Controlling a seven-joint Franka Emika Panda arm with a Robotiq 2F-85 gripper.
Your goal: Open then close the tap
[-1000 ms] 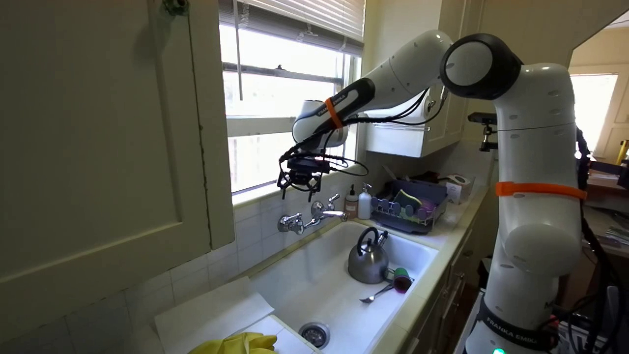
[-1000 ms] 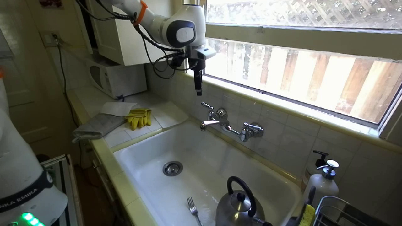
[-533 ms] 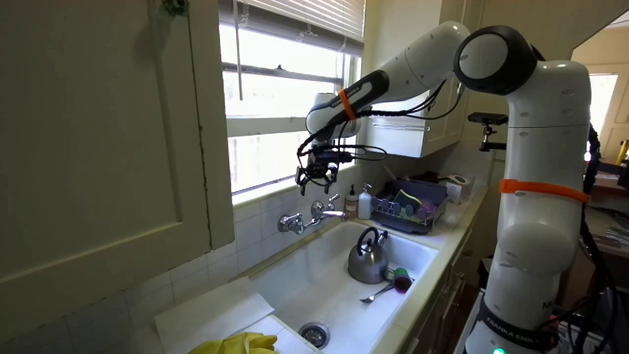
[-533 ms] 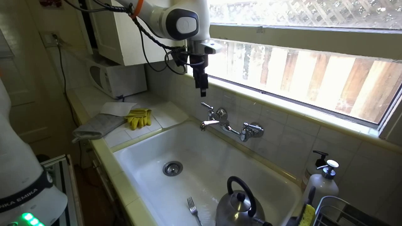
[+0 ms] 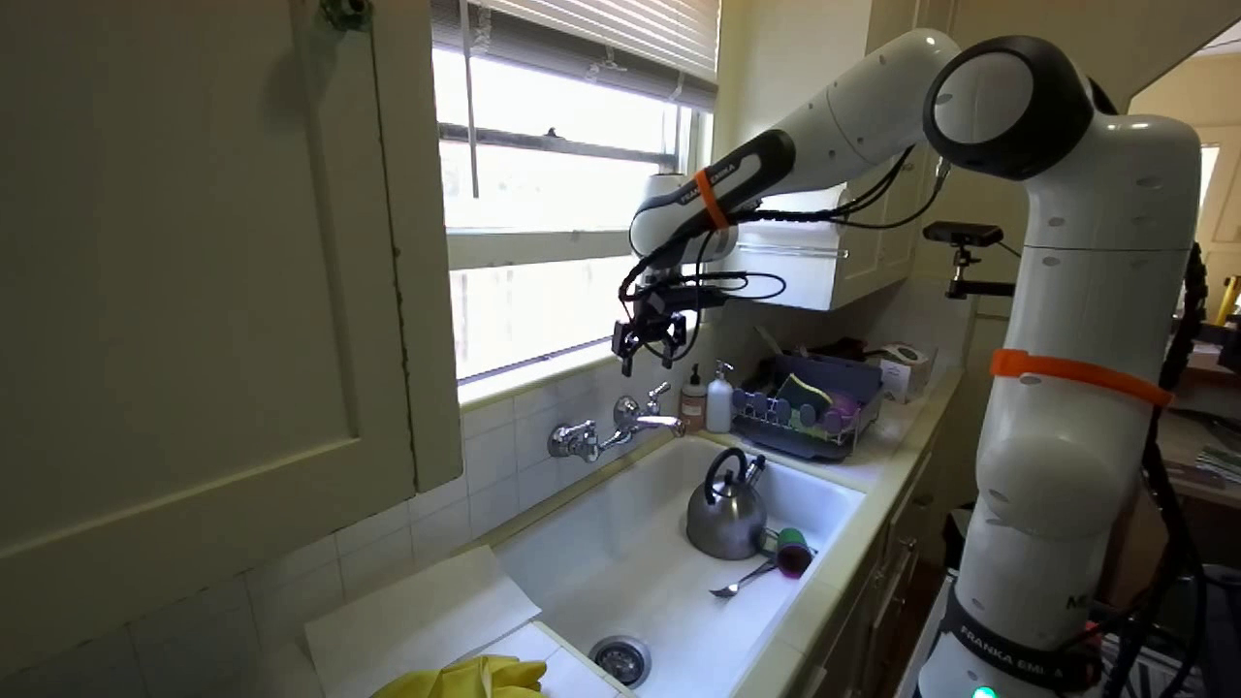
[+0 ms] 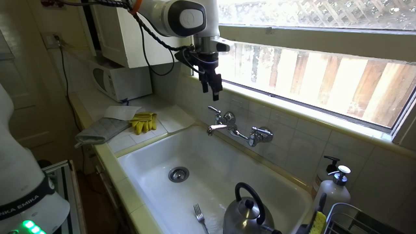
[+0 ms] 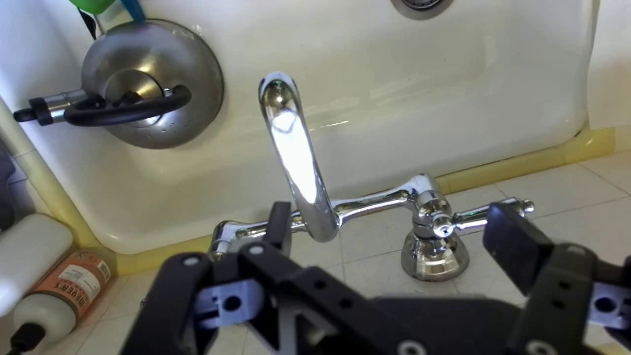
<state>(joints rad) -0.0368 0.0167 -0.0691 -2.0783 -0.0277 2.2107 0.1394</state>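
Bottles (image 7: 74,283), one of them with an orange label, take the far left of the wrist view, well to the left of the fingers (image 7: 517,249). Next comes the kettle (image 7: 170,64), in the sink (image 7: 468,84), ahead of the fingers and on their left side, its black handle arching over the lid. Then the tap (image 7: 300,158): its chrome spout starts, as seen here, between the fingers and reaches ahead of them over the sink, while one end of its cross-pipe disappears behind the finger on the left. The gripper (image 7: 397,231) stands wide, its two fingers well apart, with a base of the tap showing in the gap. Ahead of that gap sits the drain (image 7: 422,7), cut off by the top edge. Farther right, the finger on that side covers part of the tap's lever (image 7: 471,217) (only from this angle: in both exterior views the gripper hangs above the tap, apart from it). Past that finger, at the far right, a pale sheet (image 7: 611,69) shows.

Left to right in an exterior view, a microwave (image 6: 130,79) and yellow gloves (image 6: 143,121) rest on the counter (image 6: 122,143), left of the fingers; a fork (image 6: 200,214) lies in the sink, well below them.
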